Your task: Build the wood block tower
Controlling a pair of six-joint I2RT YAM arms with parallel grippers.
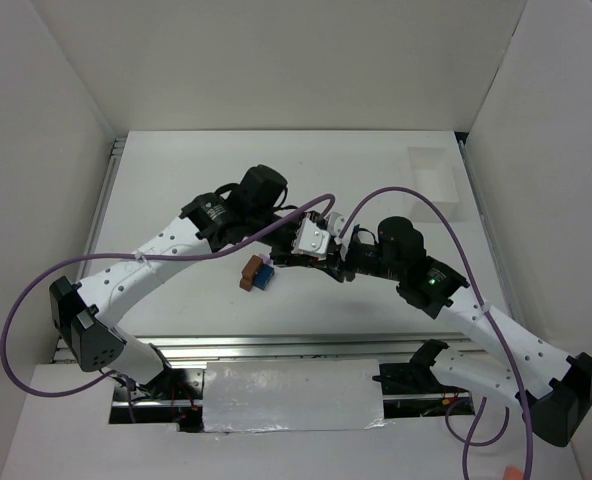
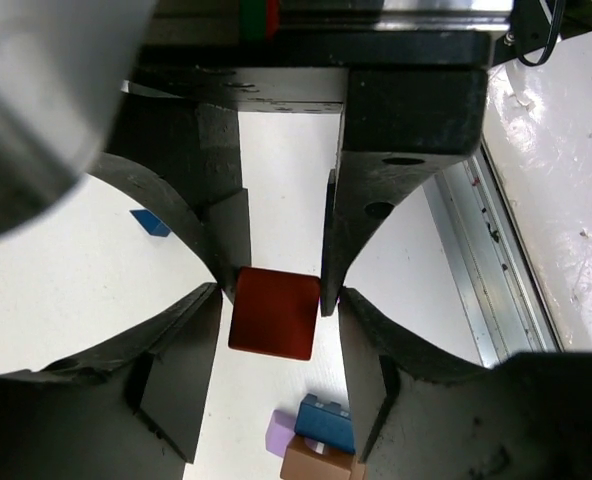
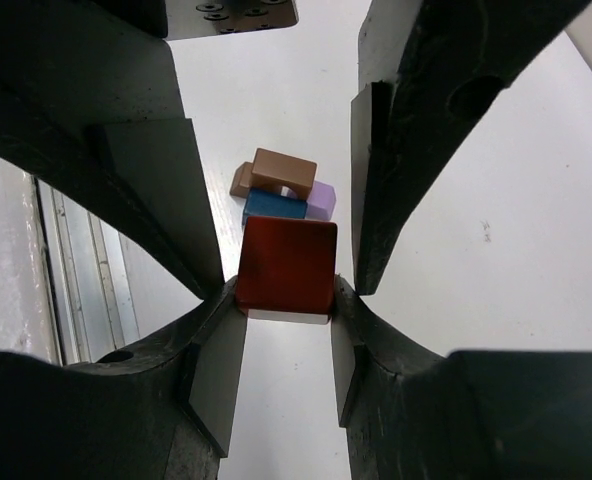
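Looks like a robotics lab bench, not a home or shop. A white left arm (image 1: 146,265) and right arm (image 1: 506,340) are bolted at the near edge of a white table (image 1: 176,190), which is boxed in by plain white panels (image 1: 296,60). There's purple cable (image 1: 401,190) looping off the arms, bare aluminium rail (image 1: 276,348) along the edge and loose wiring (image 1: 146,395) by the bases. On the table sit some painted wooden blocks (image 1: 256,273) and a clear plastic tray (image 1: 436,180).

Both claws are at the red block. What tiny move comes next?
Probably the right gripper opens a little. It holds the red block and the left gripper is closing on it, and the stack lies on the left one's side, so the left could place it.
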